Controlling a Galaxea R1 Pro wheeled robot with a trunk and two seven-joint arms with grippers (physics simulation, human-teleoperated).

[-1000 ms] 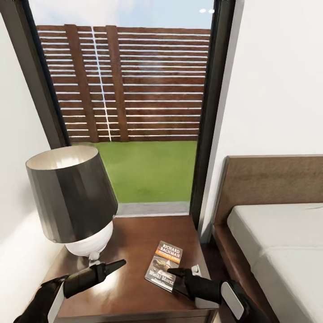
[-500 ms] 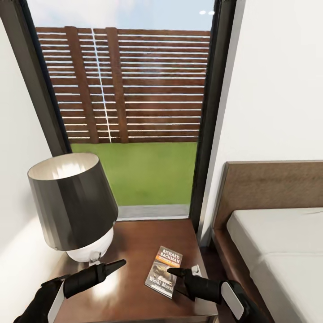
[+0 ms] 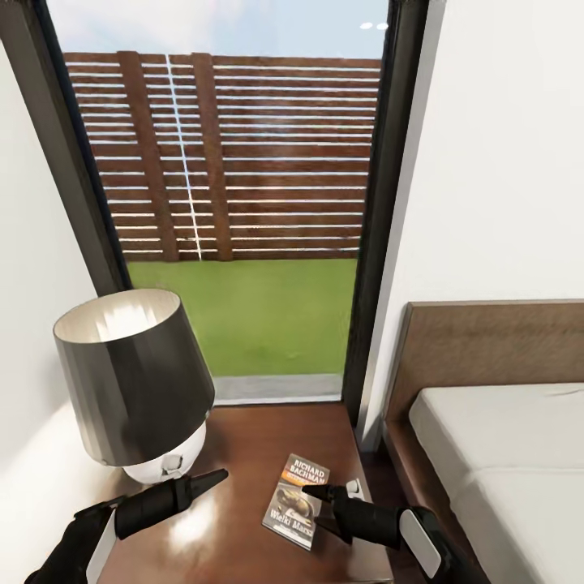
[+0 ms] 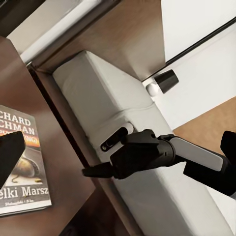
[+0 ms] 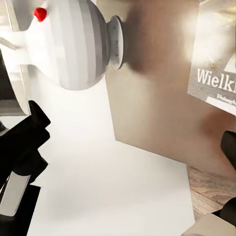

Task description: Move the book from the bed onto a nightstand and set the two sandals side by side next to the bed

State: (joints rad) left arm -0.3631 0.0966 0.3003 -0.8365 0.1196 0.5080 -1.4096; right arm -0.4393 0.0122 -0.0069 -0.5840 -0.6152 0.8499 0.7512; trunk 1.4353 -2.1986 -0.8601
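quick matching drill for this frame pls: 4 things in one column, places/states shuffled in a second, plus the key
1. book
2. lamp
3. bed
4. right gripper

A. stands at the nightstand's left rear, dark shade on a white base
B. right of the nightstand, bare off-white mattress
C. lies flat on the nightstand top, cover up
D. tips over the book's right edge

Pairs: 1-C, 2-A, 3-B, 4-D

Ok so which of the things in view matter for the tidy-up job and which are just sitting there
Part of the job:
book, lying flat on the nightstand
bed, to the right of the nightstand
right gripper, tips at the book's edge
left gripper, over the nightstand top

Just there:
lamp, on the nightstand
window
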